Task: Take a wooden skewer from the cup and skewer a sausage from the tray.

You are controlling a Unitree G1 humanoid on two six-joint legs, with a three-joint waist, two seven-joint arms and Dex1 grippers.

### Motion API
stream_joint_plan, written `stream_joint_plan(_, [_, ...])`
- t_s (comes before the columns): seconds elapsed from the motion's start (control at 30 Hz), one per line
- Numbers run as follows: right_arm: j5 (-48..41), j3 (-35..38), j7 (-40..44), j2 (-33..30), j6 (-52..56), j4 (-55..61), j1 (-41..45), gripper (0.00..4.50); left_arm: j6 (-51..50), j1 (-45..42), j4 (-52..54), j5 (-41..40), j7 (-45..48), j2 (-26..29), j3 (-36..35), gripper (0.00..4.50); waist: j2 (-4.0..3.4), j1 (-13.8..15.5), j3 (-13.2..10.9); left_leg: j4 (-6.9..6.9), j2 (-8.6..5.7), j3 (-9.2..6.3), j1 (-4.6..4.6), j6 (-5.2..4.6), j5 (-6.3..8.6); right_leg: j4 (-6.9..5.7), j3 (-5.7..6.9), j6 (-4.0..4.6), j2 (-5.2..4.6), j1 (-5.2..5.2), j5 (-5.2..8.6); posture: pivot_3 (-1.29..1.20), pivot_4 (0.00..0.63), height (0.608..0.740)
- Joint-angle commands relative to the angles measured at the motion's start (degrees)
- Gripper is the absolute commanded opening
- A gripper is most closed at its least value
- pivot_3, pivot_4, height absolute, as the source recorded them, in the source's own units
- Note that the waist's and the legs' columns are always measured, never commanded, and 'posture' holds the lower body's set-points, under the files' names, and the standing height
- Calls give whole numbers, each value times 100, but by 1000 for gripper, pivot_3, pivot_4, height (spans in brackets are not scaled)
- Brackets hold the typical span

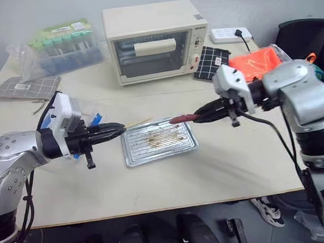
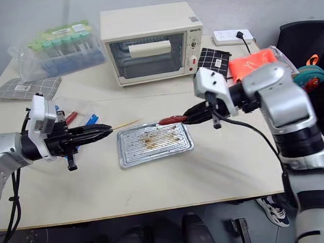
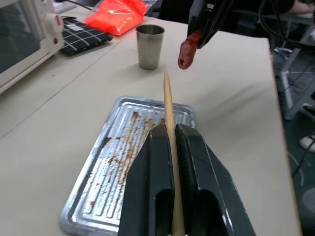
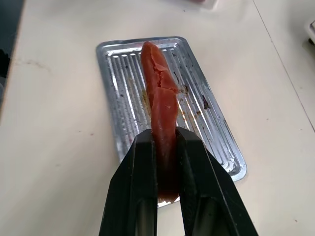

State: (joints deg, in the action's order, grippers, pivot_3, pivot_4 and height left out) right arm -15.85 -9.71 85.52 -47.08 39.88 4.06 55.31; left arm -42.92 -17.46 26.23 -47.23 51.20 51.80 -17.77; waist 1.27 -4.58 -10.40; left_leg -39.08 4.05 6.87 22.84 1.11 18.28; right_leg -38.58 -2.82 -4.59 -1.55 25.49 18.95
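My left gripper (image 1: pixel 121 129) is shut on the wooden skewer (image 1: pixel 140 122), whose pale point juts out to the right over the tray's far-left corner. My right gripper (image 1: pixel 197 118) is shut on the dark red sausage (image 1: pixel 180 119) and holds it in the air above the silver tray (image 1: pixel 166 148), its free end toward the skewer tip with a short gap between them. In the left wrist view the skewer (image 3: pixel 167 103) points at the sausage (image 3: pixel 187 51), and the steel cup (image 3: pixel 150 46) stands on the table beyond the tray (image 3: pixel 106 162). The tray (image 4: pixel 123 83) holds only grease stains.
A cream toaster oven (image 1: pixel 156 41) stands at the back. A rack of tubes (image 1: pixel 62 48) and a grey pouch (image 1: pixel 23 87) lie back left, with a checked cloth (image 1: pixel 210 63), an orange bag (image 1: pixel 256 61) and a power strip (image 1: pixel 231 35) back right. Blue bars (image 1: pixel 96 120) lie behind my left gripper.
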Motion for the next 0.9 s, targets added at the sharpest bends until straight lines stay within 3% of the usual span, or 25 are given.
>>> stream_joint_plan(0.03, [-453,381,-58,-279,354,588,-89,513,48,-210,8,-67,149,18,174,0,0,2,0,-1,0,1,0,0,0,0,-5,0,0,0,0,0,150,740])
stream_joint_plan(0.9, [-1079,468,-517,-722,366,1182,-551,513,199,-732,-59,-3,534,15,597,0,0,27,0,-3,0,3,1,0,0,4,-42,1,4,0,1,0,150,740])
